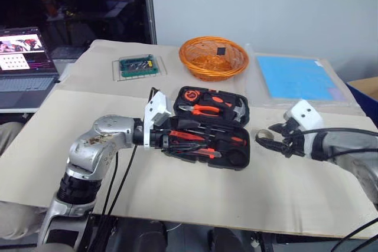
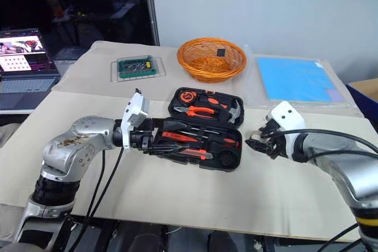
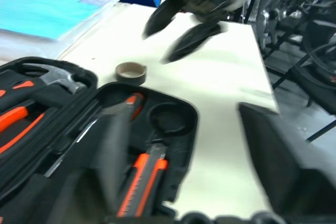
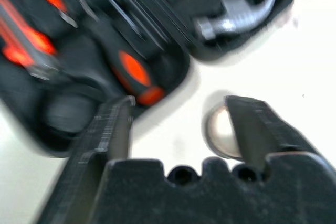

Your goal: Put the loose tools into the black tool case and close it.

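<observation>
Your right claw [image 2: 260, 140] hangs spread and empty right over the tape roll [image 3: 130, 73], which sits on the worktop [image 1: 195, 193] just beside the open black tool case [image 1: 239, 157], probably lining up a pick. Left claw [image 1: 168, 140] is open too, holding nothing, over the screwdrivers [image 1: 192, 136] already seated inside.

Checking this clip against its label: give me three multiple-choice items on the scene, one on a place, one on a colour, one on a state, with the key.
1. Where is the tape roll?
A. in the basket
B. on the table beside the tool case
C. in the case's round recess

2. What colour is the basket?
A. orange
B. green
C. white

3. How is the tool case?
A. closed
B. upside down
C. lying open

Key:
1 B, the roll lies on the table just right of the case, in front of the right claw.
2 A, the wicker is orange.
3 C, both halves lie flat with tools showing.
</observation>
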`<state>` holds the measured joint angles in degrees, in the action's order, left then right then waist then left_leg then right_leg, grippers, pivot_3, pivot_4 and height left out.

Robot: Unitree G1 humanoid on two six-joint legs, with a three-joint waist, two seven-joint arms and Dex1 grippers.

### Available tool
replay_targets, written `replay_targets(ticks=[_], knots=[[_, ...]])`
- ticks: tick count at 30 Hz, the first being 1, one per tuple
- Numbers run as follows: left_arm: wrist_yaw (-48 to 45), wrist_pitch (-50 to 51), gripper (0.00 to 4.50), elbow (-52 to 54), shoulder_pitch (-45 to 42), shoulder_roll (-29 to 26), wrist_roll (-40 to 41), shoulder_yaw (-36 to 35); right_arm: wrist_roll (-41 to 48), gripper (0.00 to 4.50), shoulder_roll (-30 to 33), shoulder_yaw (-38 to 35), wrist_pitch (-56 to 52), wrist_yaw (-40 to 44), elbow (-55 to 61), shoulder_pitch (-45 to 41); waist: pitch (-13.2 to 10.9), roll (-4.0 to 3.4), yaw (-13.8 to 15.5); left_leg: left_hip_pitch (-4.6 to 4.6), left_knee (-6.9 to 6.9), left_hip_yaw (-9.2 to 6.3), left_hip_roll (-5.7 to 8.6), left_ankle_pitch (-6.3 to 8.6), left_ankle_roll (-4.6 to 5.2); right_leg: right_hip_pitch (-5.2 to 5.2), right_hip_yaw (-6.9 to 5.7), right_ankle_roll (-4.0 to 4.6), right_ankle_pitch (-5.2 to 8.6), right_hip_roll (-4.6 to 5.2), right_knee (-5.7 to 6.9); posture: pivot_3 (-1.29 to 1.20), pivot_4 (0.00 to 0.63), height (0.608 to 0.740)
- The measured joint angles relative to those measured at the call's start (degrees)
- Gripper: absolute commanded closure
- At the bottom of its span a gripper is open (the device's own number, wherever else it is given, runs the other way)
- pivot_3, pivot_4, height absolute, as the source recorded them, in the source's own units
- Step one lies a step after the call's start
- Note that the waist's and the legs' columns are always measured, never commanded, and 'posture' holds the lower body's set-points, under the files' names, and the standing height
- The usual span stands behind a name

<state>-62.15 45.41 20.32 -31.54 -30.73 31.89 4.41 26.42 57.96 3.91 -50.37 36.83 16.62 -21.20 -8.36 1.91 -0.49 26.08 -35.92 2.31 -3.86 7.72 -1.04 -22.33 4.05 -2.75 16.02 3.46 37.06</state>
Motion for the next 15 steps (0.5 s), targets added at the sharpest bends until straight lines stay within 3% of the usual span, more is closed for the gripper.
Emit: replay_targets(ticks=[5, 6, 7, 12, 14, 15], knots=[[3.93, 2.27, 0.7, 3.35, 0.09, -0.56, 2.03, -0.37, -9.78, 1.4, -1.56, 10.98, 5.18, 5.96, -14.11, -8.71, -0.02, 0.01, -0.19, 0.03, 0.01, 0.0, -0.01, 0.0, 0.0, -0.05, 0.0, -0.01, 0.0, -0.02, 0.01, 0.0, 0.15, 0.74], [4.78, 2.43, 0.58, 3.7, 0.19, -0.6, 2.19, -0.56, -11.39, 1.92, -2.41, 12.41, 6.46, 7.12, -17.08, -10.03, -0.02, 0.01, -0.23, 0.03, 0.01, 0.0, -0.01, 0.0, 0.0, -0.05, 0.01, -0.01, 0.0, -0.03, 0.01, 0.0, 0.15, 0.74], [5.37, 2.5, 0.58, 3.79, 0.24, -0.6, 2.27, -0.58, -12.42, 2.11, -2.96, 13.17, 7.24, 7.87, -18.91, -10.54, -0.03, 0.0, -0.24, 0.03, 0.01, 0.0, -0.01, 0.0, 0.0, -0.05, 0.01, -0.01, 0.0, -0.03, 0.01, 0.0, 0.15, 0.74], [7.7, 3.24, 0.58, 4.76, 1.32, -1.19, 3.23, -0.89, -15.73, 3.96, -5.66, 14.71, 11.38, 12.49, -26.01, -12.46, -0.04, 0.0, -0.23, 0.03, -0.01, 0.0, -0.01, 0.0, 0.0, -0.04, 0.01, -0.02, -0.01, -0.03, 0.03, 0.0, 0.15, 0.74], [7.98, 3.2, 0.58, 4.95, 1.82, -1.68, 3.59, -0.92, -16.24, 4.44, -5.98, 14.5, 11.72, 13.57, -26.46, -12.59, -0.04, 0.0, -0.23, 0.02, -0.01, 0.0, -0.01, 0.0, 0.0, -0.04, 0.0, -0.02, -0.01, -0.04, 0.04, 0.0, 0.15, 0.74], [8.14, 3.19, 0.58, 4.94, 2.2, -1.86, 3.6, -0.92, -16.21, 4.44, -5.99, 14.16, 11.76, 14.25, -26.42, -12.58, -0.04, 0.0, -0.23, 0.02, 0.0, 0.0, -0.01, 0.0, 0.0, -0.04, 0.01, -0.02, -0.01, -0.04, 0.05, 0.0, 0.15, 0.74]])
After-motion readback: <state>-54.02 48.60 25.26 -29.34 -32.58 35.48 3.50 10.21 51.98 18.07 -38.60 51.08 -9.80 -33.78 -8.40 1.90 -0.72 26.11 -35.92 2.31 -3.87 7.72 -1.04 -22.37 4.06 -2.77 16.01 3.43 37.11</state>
